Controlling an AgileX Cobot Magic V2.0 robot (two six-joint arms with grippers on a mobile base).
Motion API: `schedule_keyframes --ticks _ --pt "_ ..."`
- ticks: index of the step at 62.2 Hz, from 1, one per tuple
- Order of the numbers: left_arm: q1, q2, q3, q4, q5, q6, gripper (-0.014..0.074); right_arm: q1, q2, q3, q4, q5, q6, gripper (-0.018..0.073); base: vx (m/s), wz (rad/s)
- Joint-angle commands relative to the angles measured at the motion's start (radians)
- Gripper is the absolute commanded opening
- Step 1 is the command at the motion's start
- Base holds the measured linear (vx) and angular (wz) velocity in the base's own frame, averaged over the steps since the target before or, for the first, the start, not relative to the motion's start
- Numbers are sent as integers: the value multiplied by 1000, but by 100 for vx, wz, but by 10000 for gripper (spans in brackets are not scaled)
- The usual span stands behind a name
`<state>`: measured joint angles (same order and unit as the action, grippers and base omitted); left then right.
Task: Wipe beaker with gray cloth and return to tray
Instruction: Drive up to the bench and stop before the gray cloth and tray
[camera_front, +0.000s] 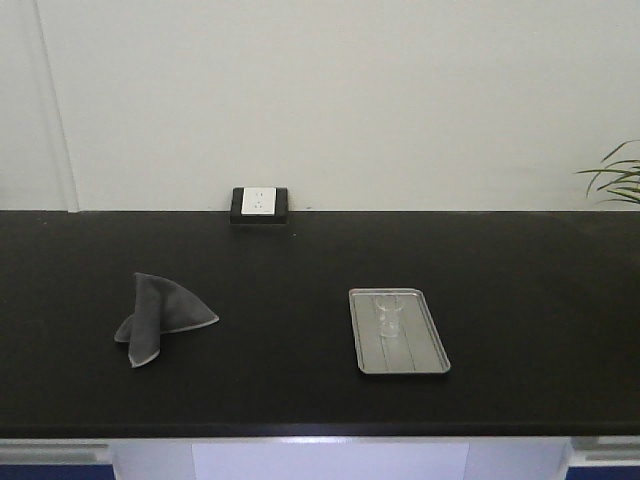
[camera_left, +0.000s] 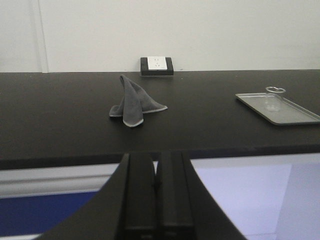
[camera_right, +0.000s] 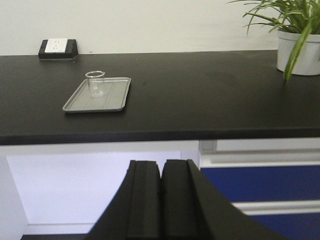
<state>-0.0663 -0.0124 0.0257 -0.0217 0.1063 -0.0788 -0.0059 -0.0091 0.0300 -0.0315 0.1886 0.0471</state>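
Cloth (camera_front: 165, 318) gray, soft, peaked; clear glass beaker (camera_front: 388, 320) on rectangular metal tray (camera_front: 415, 356).

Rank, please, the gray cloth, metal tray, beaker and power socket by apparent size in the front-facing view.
1. metal tray, only slightly ahead of
2. gray cloth; they look nearly alike.
3. power socket, though it sits farther back.
4. beaker, clearly smallest.

Soft, even light makes only faint shadows. The tray (camera_front: 415, 347) shines a little. The beaker (camera_right: 95, 82) looks faint. Everything is a bit fuzzy.
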Motion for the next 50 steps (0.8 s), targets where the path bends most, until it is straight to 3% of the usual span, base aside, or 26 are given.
schedule_keyframes --ticks 1,50 --pt "3 -15 31 -7 -86 -1 -6 -9 -9 5 -8 -81 -8 -11 45 3" --pt "3 -15 31 -7 -86 -1 -6 -9 -9 5 -8 -81 -8 -11 40 -1"
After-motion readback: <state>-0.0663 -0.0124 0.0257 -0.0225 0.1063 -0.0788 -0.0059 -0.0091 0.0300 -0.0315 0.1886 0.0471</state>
